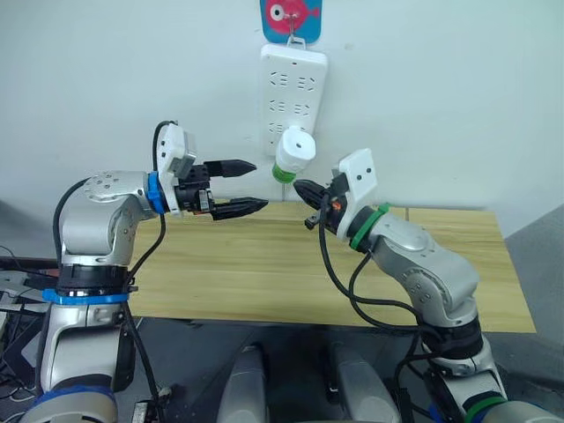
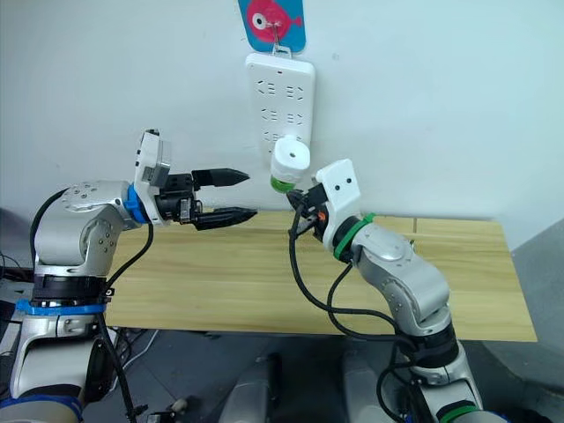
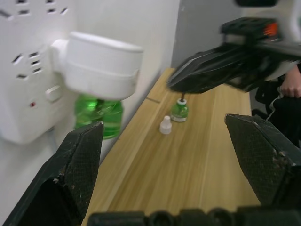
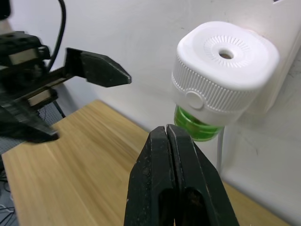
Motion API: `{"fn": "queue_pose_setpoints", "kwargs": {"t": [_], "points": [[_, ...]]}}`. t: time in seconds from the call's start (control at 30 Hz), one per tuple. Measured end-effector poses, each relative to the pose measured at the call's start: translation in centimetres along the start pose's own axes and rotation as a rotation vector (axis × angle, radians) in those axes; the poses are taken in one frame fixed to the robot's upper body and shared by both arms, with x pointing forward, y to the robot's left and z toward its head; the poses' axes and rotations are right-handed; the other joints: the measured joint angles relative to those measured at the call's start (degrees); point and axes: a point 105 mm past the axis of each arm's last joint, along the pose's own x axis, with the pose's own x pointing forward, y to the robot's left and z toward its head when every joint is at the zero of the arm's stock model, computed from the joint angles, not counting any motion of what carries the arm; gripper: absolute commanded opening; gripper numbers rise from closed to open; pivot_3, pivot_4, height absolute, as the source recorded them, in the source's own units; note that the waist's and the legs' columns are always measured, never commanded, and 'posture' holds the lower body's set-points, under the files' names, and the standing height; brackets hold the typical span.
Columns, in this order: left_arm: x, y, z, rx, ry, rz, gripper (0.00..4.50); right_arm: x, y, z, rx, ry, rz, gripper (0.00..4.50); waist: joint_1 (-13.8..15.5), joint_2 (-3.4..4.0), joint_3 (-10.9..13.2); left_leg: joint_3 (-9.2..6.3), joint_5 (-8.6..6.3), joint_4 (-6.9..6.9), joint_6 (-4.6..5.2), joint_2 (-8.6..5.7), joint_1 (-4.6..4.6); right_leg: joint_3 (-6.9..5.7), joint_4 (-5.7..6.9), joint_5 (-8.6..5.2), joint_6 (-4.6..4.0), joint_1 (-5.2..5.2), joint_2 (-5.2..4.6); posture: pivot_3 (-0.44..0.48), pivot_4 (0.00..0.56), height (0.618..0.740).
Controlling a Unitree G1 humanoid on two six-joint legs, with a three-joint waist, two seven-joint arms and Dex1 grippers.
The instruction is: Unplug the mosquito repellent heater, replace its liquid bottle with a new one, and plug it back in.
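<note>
I am holding the left gripper (image 1: 248, 186) raised above the wooden table (image 1: 264, 273), on the left side of the scene, with its two black fingers spread wide apart and gripping nothing; the tips are pointing toward the right gripper. Moving right, I am looking at the white power strip (image 1: 293, 88) hanging on the wall beneath a blue and pink hook (image 1: 291, 18). The mosquito repellent heater (image 1: 295, 150) is sitting plugged into the lower part of that strip, a white rounded unit with a small hole in the middle of its ribbed face, and a green liquid bottle (image 4: 197, 126) is hanging from its underside. In the head views the heater is lying between my two grippers, apart from both. Just to the right of it and slightly lower, I am keeping the right gripper (image 1: 304, 191) with its fingers pressed together, holding nothing; in the right wrist view its closed tips are sitting just below the green bottle, and I cannot tell whether they are touching it. Farther along the table near the wall, the left wrist view is showing me a second small green bottle (image 3: 179, 110) standing upright, with a small white cap (image 3: 165, 125) just beside it.
</note>
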Motion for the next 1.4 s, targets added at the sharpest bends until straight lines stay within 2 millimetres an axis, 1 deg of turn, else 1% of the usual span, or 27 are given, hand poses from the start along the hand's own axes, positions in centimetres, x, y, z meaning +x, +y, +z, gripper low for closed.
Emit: {"fn": "queue_pose_setpoints", "kwargs": {"t": [0.07, 0.23, 0.37, 0.63, 0.83, 1.03, 1.4], "points": [[0.1, -0.1, 0.0, -0.006, -0.003, 0.009, 4.50, 0.3, -0.2, 0.2, -0.008, -0.014, -0.010, 0.02, 0.3, 0.00, 0.0, 0.01, 0.00, -0.01, 0.00, -0.01, 0.01, -0.01, 0.00, 0.00, 0.00, 0.00, 0.02, -0.017, 0.222, 0.740], [0.1, 0.0, 0.1, -0.011, -0.014, 0.031, 4.50, 0.8, -0.7, -0.1, -0.003, -0.016, -0.031, 0.02, 0.6, 0.00, 0.0, 0.04, 0.00, -0.01, 0.00, -0.02, 0.01, 0.01, -0.01, 0.00, 0.00, -0.01, 0.03, -0.014, 0.221, 0.740], [0.1, 0.0, 0.2, -0.011, -0.015, 0.032, 4.50, 1.1, -0.7, 0.5, -0.015, -0.039, -0.038, 0.02, 0.6, 0.00, 0.0, 0.04, 0.00, -0.02, 0.00, -0.02, 0.01, 0.00, -0.01, 0.00, 0.00, -0.01, 0.04, -0.017, 0.220, 0.740], [0.3, 0.2, 0.0, -0.015, -0.012, 0.029, 4.50, 1.5, -0.7, 0.3, 0.005, -0.044, -0.059, 0.02, 0.7, 0.00, 0.0, 0.05, 0.00, -0.02, 0.00, -0.03, 0.02, 0.02, -0.01, 0.00, 0.00, -0.01, 0.04, -0.026, 0.220, 0.740], [0.3, 0.4, -0.3, -0.033, -0.006, 0.032, 4.50, 1.5, -1.0, 0.2, -0.012, -0.044, -0.085, 0.02, 0.7, 0.00, 0.0, 0.05, 0.00, -0.01, 0.00, -0.03, 0.02, 0.02, -0.01, 0.00, 0.00, -0.01, 0.04, -0.028, 0.220, 0.740], [0.4, 0.4, 0.1, -0.014, -0.014, 0.031, 4.50, 1.6, -1.3, 0.1, -0.016, -0.042, -0.113, 0.02, 0.7, 0.00, 0.0, 0.05, 0.01, 0.06, -0.02, -0.04, 0.09, 0.02, 0.10, 0.02, -0.04, 0.04, 0.04, -0.034, 0.222, 0.740], [0.6, 0.4, 0.1, -0.012, -0.014, 0.026, 4.50, 1.8, -1.5, 0.1, -0.004, -0.050, -0.141, 0.02, 0.8, -0.01, 0.0, 0.02, 0.05, 0.11, -0.01, -0.04, 0.14, 0.00, 0.16, 0.05, -0.08, 0.07, 0.06, -0.034, 0.225, 0.740]]}}
